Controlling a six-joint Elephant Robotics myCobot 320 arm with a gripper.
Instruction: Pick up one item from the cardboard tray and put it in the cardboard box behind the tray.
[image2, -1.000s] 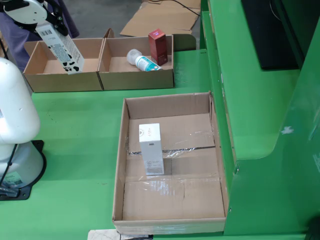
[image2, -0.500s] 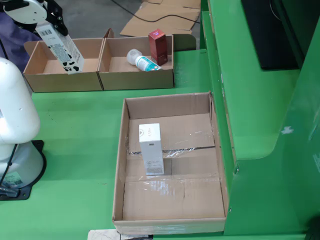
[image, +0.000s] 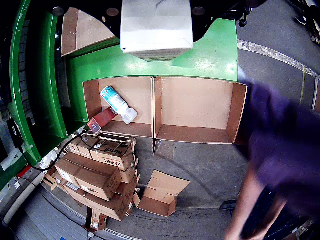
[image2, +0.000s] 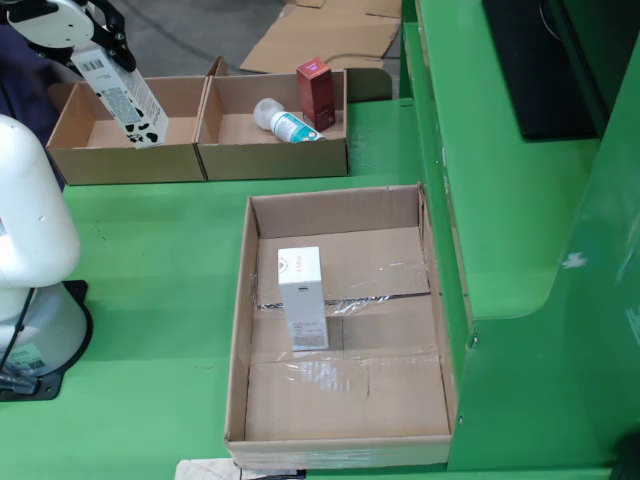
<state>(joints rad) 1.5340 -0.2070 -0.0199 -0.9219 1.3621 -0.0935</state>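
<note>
In the fixed view the gripper (image2: 95, 40) is at the top left, clamped on a tilted white carton (image2: 122, 95) with black spots and a barcode, held over the left box (image2: 125, 150) of two joined cardboard boxes at the back edge of the green table (image2: 150, 260). The carton's lower end is still above that box. The right box (image2: 275, 150) holds a lying bottle (image2: 283, 122) and an upright red pack (image2: 316, 94) in its far right corner. Nearer, the tray (image2: 340, 400) carries one white pack (image2: 302, 298) standing left of centre. In the gripper view the carton (image: 156, 27) fills the top, with an empty box (image: 200, 107) below it.
</note>
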